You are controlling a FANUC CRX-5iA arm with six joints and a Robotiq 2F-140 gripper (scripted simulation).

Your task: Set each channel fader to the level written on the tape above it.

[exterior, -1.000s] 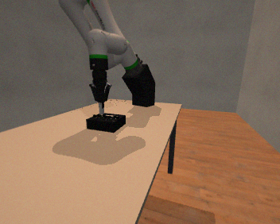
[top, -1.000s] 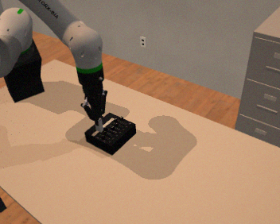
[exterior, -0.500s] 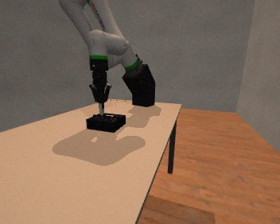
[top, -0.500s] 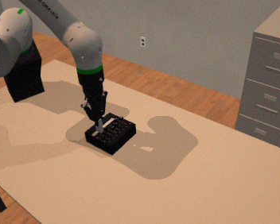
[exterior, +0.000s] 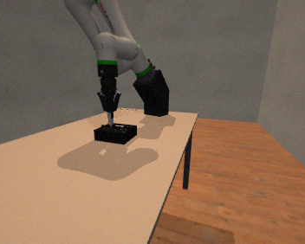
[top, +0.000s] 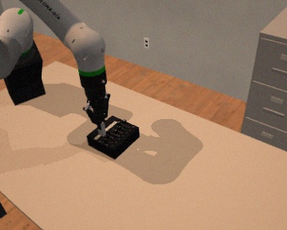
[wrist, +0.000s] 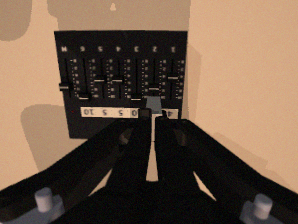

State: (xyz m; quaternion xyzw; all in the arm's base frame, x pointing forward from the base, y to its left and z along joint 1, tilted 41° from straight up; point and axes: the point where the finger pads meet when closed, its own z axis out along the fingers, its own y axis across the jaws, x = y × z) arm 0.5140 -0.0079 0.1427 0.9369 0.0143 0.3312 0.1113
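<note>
The black lighting desk (top: 115, 149) (exterior: 108, 136) (wrist: 95, 39) stands flat on the table. In the wrist view it appears upside down, with M at left and channel 1 at right. Caps 1 (wrist: 172, 78), 4 (wrist: 117, 80) and 5 (wrist: 100, 80) are near mid-slot. Caps 3 (wrist: 136, 98) and 6 (wrist: 84, 97) are at the tape end. Cap 2 (wrist: 154, 89) is a little short of it; master cap (wrist: 63, 87) is between. The tape (wrist: 111, 112) reads 10, 5, 5 for channels 6, 5, 4, and 4 for channel 1; 3 shows 0, partly hidden, and 2 is hidden. My gripper (top: 103, 130) (exterior: 111, 120) (wrist: 153, 106) is shut, empty, fingertips beside cap 2's tape side.
The desk stands on the pale table (top: 218, 179) (exterior: 46, 208), away from its edges. The arm's black base (top: 27, 79) (exterior: 156, 95) is at the table's far end in the exterior view. A grey filing cabinet (top: 271, 90) stands beyond the table.
</note>
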